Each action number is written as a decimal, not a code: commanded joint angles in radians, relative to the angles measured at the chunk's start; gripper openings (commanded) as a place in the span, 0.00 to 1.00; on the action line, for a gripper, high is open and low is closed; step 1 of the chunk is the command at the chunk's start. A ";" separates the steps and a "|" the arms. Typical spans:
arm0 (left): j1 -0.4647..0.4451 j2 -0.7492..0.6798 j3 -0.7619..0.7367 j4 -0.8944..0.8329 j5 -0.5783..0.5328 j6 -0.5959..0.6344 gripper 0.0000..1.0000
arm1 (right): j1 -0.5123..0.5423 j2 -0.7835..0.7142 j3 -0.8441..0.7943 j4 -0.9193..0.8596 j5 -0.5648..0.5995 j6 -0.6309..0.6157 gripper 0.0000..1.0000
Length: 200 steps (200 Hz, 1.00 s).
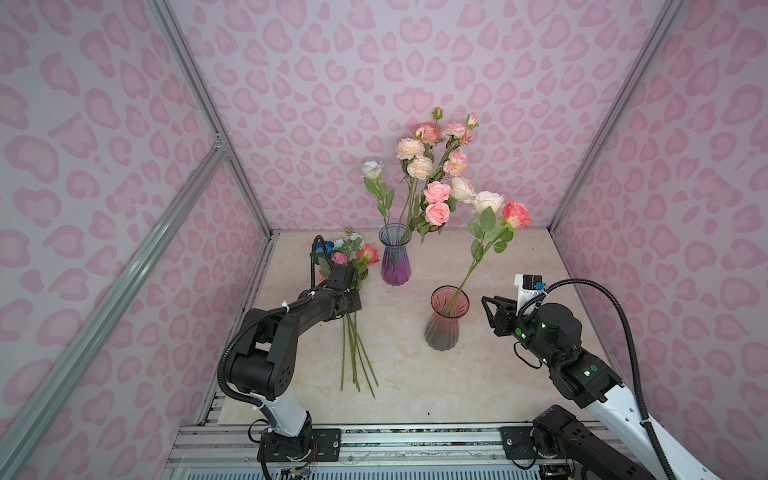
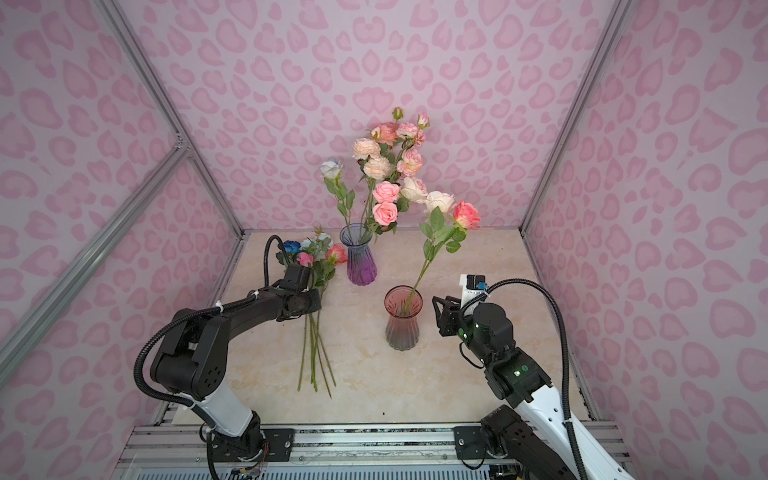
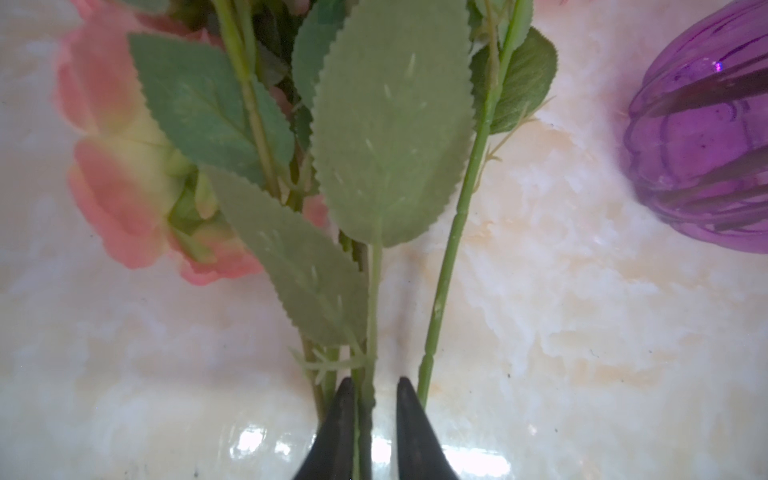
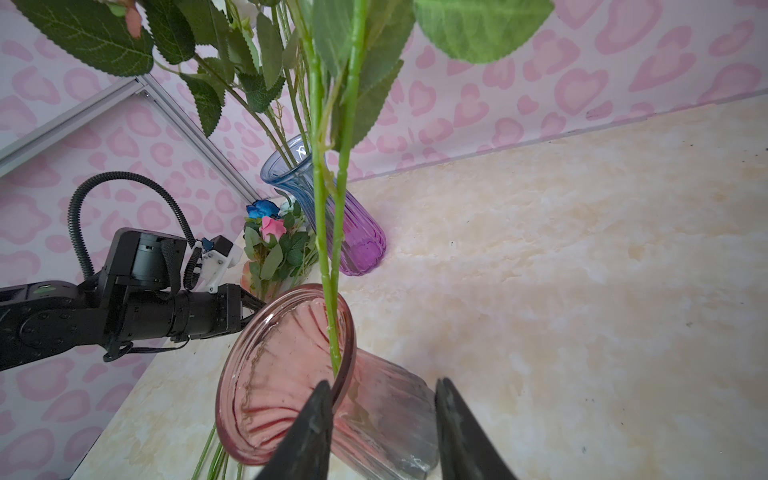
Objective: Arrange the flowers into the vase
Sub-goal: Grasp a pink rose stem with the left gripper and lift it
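On a glossy cream marble-patterned tabletop point(image 1: 478, 386), enclosed by pink spotted walls point(image 1: 332, 62), two black robot arms work among artificial flowers. At the left, a loose bunch of green-stemmed flowers point(image 1: 368, 254) lies flat, with pink, pale blue and deep blue heads pointing toward the back wall.

The left gripper point(image 3: 376, 384) reaches over the stems of this bunch. In the left wrist view its two dark fingers point(image 3: 338, 424) stand slightly apart, astride one green stem point(image 3: 371, 316). The stem lies against one finger, and a sliver of tabletop shows before the other.

Just beside the bunch stands a ribbed glass vase shading from blue rim to purple foot point(image 1: 395, 262). It holds a tall spray of pink, peach and cream blooms point(image 1: 436, 193) and one white rose tinged with blue point(image 1: 371, 169).

Nearer the front, right of centre, stands a ribbed pink glass vase point(image 1: 442, 328). It holds two leafy stems leaning right, topped by a cream rose point(image 1: 488, 201) and a pink-red rose point(image 1: 516, 214).

The right gripper point(image 1: 487, 302) hangs just beside the pink vase, its fingers apart and holding nothing.
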 commanded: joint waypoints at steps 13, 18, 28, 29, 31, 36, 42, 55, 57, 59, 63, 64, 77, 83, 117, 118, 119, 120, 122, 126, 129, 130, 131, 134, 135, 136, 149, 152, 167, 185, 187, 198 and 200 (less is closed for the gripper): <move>0.001 -0.007 -0.003 -0.016 -0.016 0.022 0.03 | 0.001 -0.007 0.003 0.016 0.015 -0.015 0.42; 0.001 -0.016 -0.002 -0.018 -0.009 0.023 0.03 | 0.001 -0.007 0.004 0.016 0.014 -0.014 0.42; 0.001 -0.036 0.002 -0.024 -0.003 0.025 0.03 | 0.000 -0.005 0.006 0.014 0.008 -0.014 0.42; 0.001 -0.037 0.003 -0.025 -0.003 0.025 0.03 | 0.000 -0.004 0.006 0.013 0.008 -0.014 0.42; 0.001 -0.042 0.003 -0.026 -0.002 0.025 0.03 | 0.000 -0.004 0.007 0.014 0.007 -0.014 0.42; 0.001 -0.053 0.006 -0.030 0.002 0.025 0.03 | 0.001 -0.005 0.008 0.014 0.004 -0.014 0.42; 0.000 -0.067 0.011 -0.036 0.005 0.028 0.03 | 0.001 -0.004 0.007 0.014 0.006 -0.016 0.42; -0.002 -0.105 0.022 -0.054 0.012 0.029 0.03 | 0.001 -0.010 0.001 0.018 0.011 -0.011 0.42; -0.003 -0.114 0.024 -0.055 0.012 0.029 0.03 | 0.000 -0.011 0.001 0.020 0.011 -0.009 0.42; -0.004 -0.118 0.024 -0.058 0.013 0.029 0.03 | 0.000 -0.011 0.000 0.020 0.011 -0.008 0.42; -0.007 -0.135 0.027 -0.062 0.015 0.029 0.03 | 0.000 -0.011 0.000 0.021 0.008 -0.007 0.42; -0.008 -0.139 0.028 -0.064 0.016 0.029 0.03 | 0.000 -0.011 -0.001 0.022 0.008 -0.006 0.42; -0.017 -0.194 0.034 -0.080 0.032 0.031 0.03 | 0.001 -0.009 0.004 0.018 0.002 -0.007 0.42; -0.023 -0.220 0.035 -0.087 0.038 0.031 0.03 | 0.001 -0.010 0.006 0.015 0.002 -0.009 0.42; -0.042 -0.389 0.041 -0.106 0.104 0.047 0.03 | 0.001 -0.017 0.012 0.017 0.010 -0.010 0.42; -0.043 -0.395 0.041 -0.105 0.105 0.047 0.03 | 0.000 -0.016 0.014 0.017 0.010 -0.010 0.42; -0.044 -0.401 0.041 -0.103 0.106 0.047 0.03 | 0.001 -0.016 0.014 0.017 0.009 -0.010 0.42; -0.045 -0.408 0.040 -0.103 0.109 0.048 0.03 | 0.000 -0.016 0.015 0.017 0.009 -0.011 0.42; -0.047 -0.421 0.040 -0.102 0.113 0.050 0.03 | 0.000 -0.015 0.016 0.016 0.008 -0.012 0.42; -0.051 -0.446 0.039 -0.096 0.122 0.054 0.03 | 0.001 -0.013 0.019 0.015 0.009 -0.014 0.42; -0.055 -0.467 0.037 -0.089 0.129 0.061 0.03 | 0.000 -0.012 0.021 0.014 0.008 -0.015 0.42; -0.056 -0.474 0.037 -0.088 0.131 0.063 0.03 | 0.000 -0.011 0.021 0.014 0.007 -0.016 0.42; -0.057 -0.479 0.037 -0.085 0.132 0.064 0.03 | 0.001 -0.011 0.021 0.013 0.006 -0.016 0.42; -0.063 -0.500 0.037 -0.078 0.135 0.070 0.03 | 0.000 -0.010 0.023 0.015 0.007 -0.018 0.42; -0.064 -0.506 0.036 -0.076 0.135 0.072 0.03 | 0.001 -0.010 0.023 0.015 0.007 -0.019 0.42; -0.065 -0.515 0.035 -0.073 0.136 0.074 0.03 | 0.000 -0.010 0.023 0.015 0.006 -0.018 0.42; -0.098 -0.611 0.022 -0.020 0.137 0.117 0.03 | 0.000 -0.015 0.024 0.031 -0.012 -0.020 0.42; -0.112 -0.636 0.014 0.002 0.136 0.132 0.03 | 0.000 -0.017 0.023 0.038 -0.021 -0.018 0.42; -0.202 -0.756 -0.045 0.143 0.088 0.201 0.03 | 0.001 -0.032 0.018 0.083 -0.101 -0.012 0.42; -0.286 -0.833 -0.048 0.235 0.061 0.259 0.03 | 0.002 -0.053 0.005 0.116 -0.209 -0.014 0.43; -0.293 -0.836 -0.045 0.242 0.059 0.261 0.03 | 0.001 -0.055 0.005 0.116 -0.217 -0.013 0.43; -0.320 -0.854 -0.032 0.287 0.072 0.275 0.03 | 0.001 -0.061 0.006 0.101 -0.256 -0.013 0.45; -0.324 -0.855 -0.029 0.297 0.073 0.276 0.03 | 0.001 -0.062 0.006 0.096 -0.263 -0.011 0.45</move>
